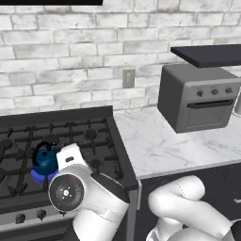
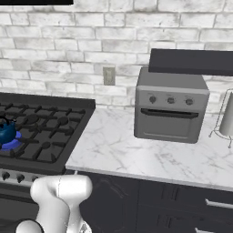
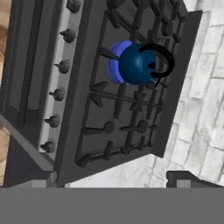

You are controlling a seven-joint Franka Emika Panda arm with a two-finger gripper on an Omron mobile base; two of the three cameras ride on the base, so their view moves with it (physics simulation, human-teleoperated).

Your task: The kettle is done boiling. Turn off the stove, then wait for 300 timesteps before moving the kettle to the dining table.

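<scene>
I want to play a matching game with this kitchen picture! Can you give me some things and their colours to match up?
Things:
1. kettle
2. stove
3. toaster oven
4. countertop

Colours:
A. white with grey veins
B. black
C. glossy dark blue
D. grey

Pairs: 1-C, 2-B, 3-D, 4-A

The stove [image 1: 70, 136] is black, with dark grates over its burners and a row of small knobs along the front. A dark-blue kettle [image 1: 45, 160] stands on one front burner, and a blue glow shows under it. To the right of the stove is a marble counter [image 2: 136, 154]. A grey toaster oven [image 2: 170, 107] stands on the counter, close to the brick wall.
</scene>
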